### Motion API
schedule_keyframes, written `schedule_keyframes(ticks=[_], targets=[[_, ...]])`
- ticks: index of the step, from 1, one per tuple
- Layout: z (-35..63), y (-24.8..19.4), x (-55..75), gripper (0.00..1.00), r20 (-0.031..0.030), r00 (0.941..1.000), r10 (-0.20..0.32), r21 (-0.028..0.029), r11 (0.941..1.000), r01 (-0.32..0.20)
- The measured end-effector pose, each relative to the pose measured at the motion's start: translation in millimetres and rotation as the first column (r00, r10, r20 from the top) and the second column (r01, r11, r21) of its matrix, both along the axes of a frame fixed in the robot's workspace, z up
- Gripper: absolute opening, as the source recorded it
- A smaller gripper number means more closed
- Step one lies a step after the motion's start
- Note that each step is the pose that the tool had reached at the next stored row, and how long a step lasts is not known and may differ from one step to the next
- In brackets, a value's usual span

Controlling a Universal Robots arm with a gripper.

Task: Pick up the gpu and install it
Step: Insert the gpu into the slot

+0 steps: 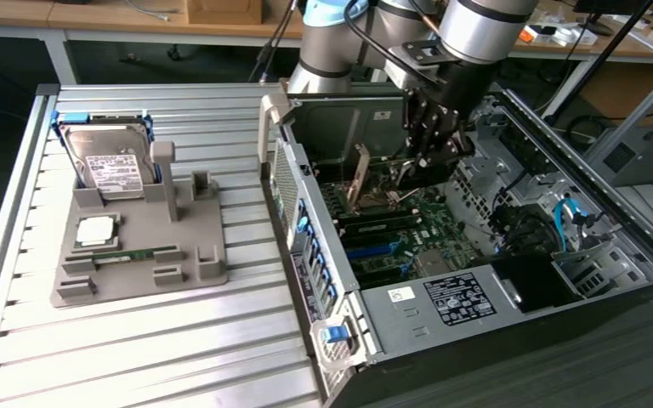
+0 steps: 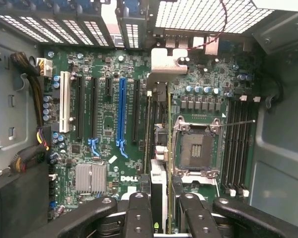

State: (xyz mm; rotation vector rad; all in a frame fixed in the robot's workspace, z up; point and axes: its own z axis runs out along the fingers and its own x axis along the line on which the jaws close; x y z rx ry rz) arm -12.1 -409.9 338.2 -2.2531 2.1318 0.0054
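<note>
Claw: the gripper (image 2: 163, 210) was clamped on the gpu (image 1: 362, 177) — a finger on each face.
Gpu: stood on edge inside the case, over the motherboard (image 2: 107, 129).
Long axis: parallel to the blue slot (image 2: 121, 111), bracket end toward the perforated case wall (image 2: 203, 15).
Neighbours: the CPU socket (image 2: 194, 151) lay just beside it — a black slot (image 2: 136, 111) on the other side.

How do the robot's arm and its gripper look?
The arm has silver-grey round tubes, a light blue joint cap and black cables alongside. The gripper is black; its fingers are black bars with round pivots.
</note>
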Motion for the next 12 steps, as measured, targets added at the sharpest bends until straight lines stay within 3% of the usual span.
schedule_keyframes(ticks=[6, 7, 8, 9, 11, 12], targets=[[-0.1, -6.4, -0.1, 0.27, -0.0009, 1.0, -0.002, 0.0004, 1.0, 0.002], [-0.3, -6.5, 0.1, 0.27, -0.0053, 1.0, -0.002, 0.0006, 1.0, 0.002], [-0.6, -6.5, 0.2, 0.27, -0.0168, 0.9999, -0.002, 0.0006, 1.0, 0.002], [-0.9, -6.6, 0.3, 0.27, -0.0351, 0.9994, -0.003, 0.0004, 1.0, 0.003], [-1.2, -6.6, 0.5, 0.27, -0.0607, 0.9982, -0.003, 0.0002, 1.0, 0.003], [-1.2, -6.6, 0.5, 0.27, -0.068, 0.9977, -0.003, 0.0001, 1.0, 0.003]])
